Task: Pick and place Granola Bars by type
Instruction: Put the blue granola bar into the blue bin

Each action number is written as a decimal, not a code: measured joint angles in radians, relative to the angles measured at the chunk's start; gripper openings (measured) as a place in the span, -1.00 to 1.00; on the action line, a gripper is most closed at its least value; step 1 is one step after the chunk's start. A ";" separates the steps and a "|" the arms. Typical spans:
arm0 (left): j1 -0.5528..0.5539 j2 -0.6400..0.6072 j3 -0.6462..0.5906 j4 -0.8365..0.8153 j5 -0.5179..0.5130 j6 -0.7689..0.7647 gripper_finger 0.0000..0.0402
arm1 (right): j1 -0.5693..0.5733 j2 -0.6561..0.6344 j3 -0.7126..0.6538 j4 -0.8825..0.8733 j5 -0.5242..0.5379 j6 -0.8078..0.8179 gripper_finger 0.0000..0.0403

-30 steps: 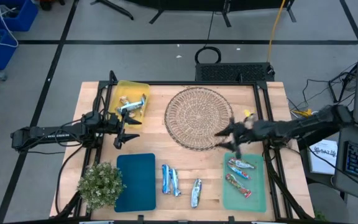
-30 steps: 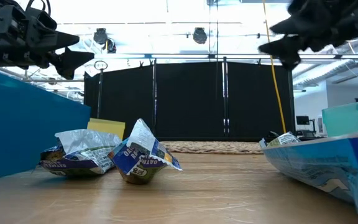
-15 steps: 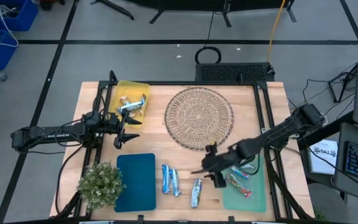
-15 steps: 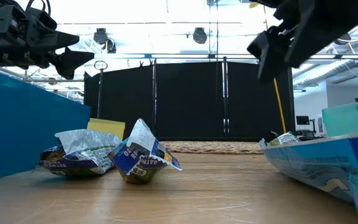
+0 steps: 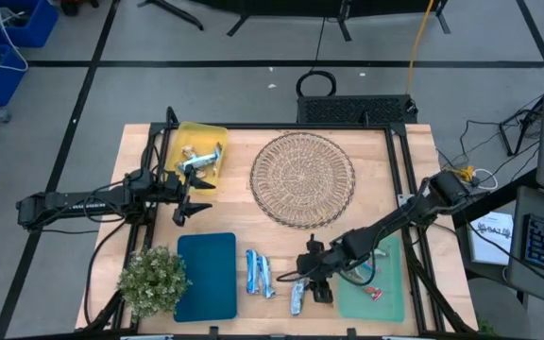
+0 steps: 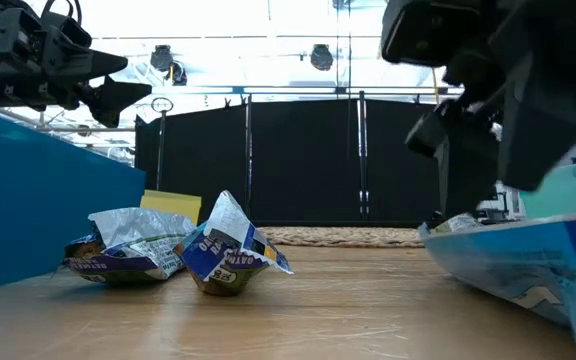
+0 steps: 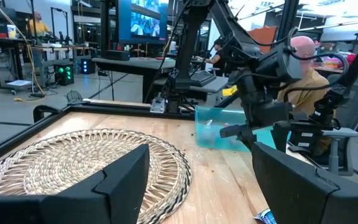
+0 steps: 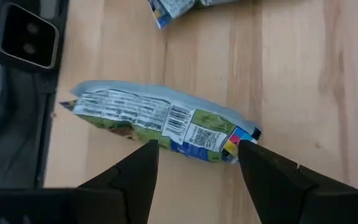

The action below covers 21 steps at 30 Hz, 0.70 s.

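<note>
A blue-and-silver granola bar [image 5: 297,297] lies flat on the wood near the table's front edge; it also shows in the right wrist view [image 8: 160,121]. My right gripper [image 5: 310,280] hangs open just over it, its fingers [image 8: 272,180] pointing down and spread along the bar's length, touching nothing. Two more blue bars [image 5: 258,272] lie side by side to the left. One silver bar [image 5: 199,159] lies on the yellow mat [image 5: 213,134]. A red bar [image 5: 372,293] lies on the green mat [image 5: 390,300]. My left gripper [image 5: 189,195] waits open beside the yellow mat.
The round wicker basket [image 5: 302,179] sits at the table's middle back. A teal mat [image 5: 206,276] and a potted plant [image 5: 152,280] are at the front left. My right arm [image 5: 395,222] crosses over the green mat and hides part of it.
My right gripper has swung from beside the basket's right rim toward the table's near edge and left, past the green mat, and has come down over the single blue bar. Its fingers stay open. The bars have not moved.
</note>
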<state>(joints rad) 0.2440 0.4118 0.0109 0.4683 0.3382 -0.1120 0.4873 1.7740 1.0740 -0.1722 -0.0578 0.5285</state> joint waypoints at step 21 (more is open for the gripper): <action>0.000 0.000 0.000 0.000 0.000 0.000 0.41 | -0.033 0.071 0.000 0.026 0.109 -0.018 0.04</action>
<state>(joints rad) 0.2440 0.4118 0.0109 0.4679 0.3382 -0.1120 0.4544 1.8450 1.0744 -0.1463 0.0516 0.5102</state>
